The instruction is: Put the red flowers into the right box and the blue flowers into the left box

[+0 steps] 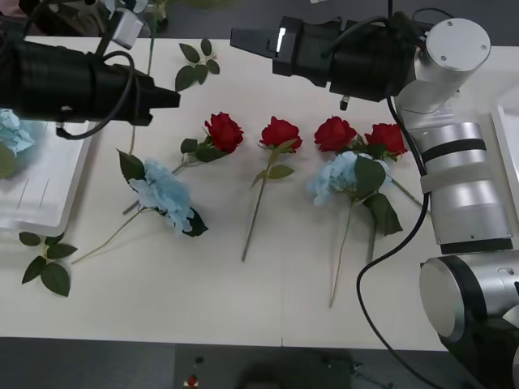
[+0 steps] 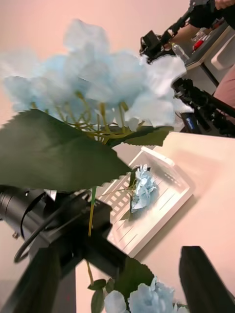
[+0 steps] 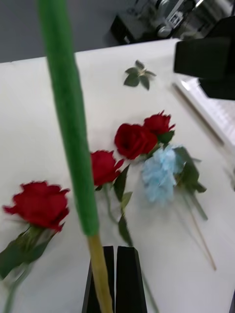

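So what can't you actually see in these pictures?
The translucent white right box: front view, cut off by the right edge; contents unseen.
The translucent white plastic left box: front view, the black left pincer and its arm cover part.
The pale blue fluffy flower head on the stem that pincer grips: beyond the front view's top edge.
The red roses: beyond the bottom edge of the open right pincer's wrist view.

lab | white table (image 1: 243, 324) | camera rigs (image 2: 161, 41) behind
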Available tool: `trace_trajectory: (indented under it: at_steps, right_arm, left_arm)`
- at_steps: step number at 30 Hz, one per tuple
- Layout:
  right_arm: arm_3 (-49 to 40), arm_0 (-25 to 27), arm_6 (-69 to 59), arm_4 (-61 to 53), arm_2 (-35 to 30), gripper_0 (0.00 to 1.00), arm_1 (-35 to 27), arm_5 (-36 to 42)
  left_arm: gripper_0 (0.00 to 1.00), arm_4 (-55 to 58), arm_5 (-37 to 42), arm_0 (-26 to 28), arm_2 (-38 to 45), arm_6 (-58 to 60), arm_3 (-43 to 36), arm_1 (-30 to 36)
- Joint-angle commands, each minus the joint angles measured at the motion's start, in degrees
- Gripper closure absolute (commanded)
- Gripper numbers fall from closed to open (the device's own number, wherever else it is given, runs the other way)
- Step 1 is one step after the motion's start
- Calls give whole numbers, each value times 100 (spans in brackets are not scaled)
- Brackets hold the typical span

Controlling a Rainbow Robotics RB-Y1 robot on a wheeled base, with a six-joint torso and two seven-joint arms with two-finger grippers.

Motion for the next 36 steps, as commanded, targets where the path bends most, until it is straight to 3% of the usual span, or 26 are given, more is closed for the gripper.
trace_trajectory:
  at_steps: [1, 6, 12, 16, 17, 19, 20, 22, 23, 26, 32, 36]
  right_arm:
    - [-174, -262, -806, 219, 41, 9, -283, 520]
    - [-226, -315, -3056, 720, 700, 8, -1328, 1461]
    - [-903, -218, -4849, 1274, 1605, 9, -2761, 2234]
    - [-1404, -218, -5421, 1696, 2519, 9, -3491, 2322]
    - [-1510, -209, -5588, 1854, 2809, 9, -3684, 2243]
    - [-1633, -209, -5869, 2162, 3301, 9, -3983, 2014]
    - [-1641, -209, -5957, 2276, 3512, 9, -4071, 1839]
    - [-1545, -218, -6089, 2478, 3943, 9, -4167, 1382]
    - [-1483, -218, -6124, 2531, 4048, 9, -4176, 1215]
    - [-1009, -218, -6159, 2680, 4224, 9, -4044, 512]
    - [108, -402, -6133, 2830, 3987, 9, -3552, 55]
    - [776, -657, -6089, 2953, 3987, 9, -3350, -279]
  left_arm:
    - [100, 42, 378, 157, 48, -214, 317, 1234]
    - [100, -749, 1196, 421, 48, -452, 1108, 1981]
    - [100, -1927, 1398, 535, 48, -575, 2154, 1727]
    - [99, -2428, 1257, 535, 39, -601, 2531, 1366]
    - [96, -2577, 1196, 535, 39, -601, 2611, 1296]
    - [60, -2762, 1169, 535, 39, -601, 2742, 1190]
    - [49, -2832, 1152, 535, 48, -601, 2795, 1147]
    - [32, -3017, 1020, 535, 48, -601, 2909, 1041]
    - [29, -3078, 976, 544, 39, -601, 2945, 1015]
    - [0, -3271, 739, 614, 39, -619, 3050, 988]
    - [0, -2436, 756, 623, 127, -1102, 2400, 1349]
    - [0, -1206, 1222, 623, 804, -1375, 1679, 1533]
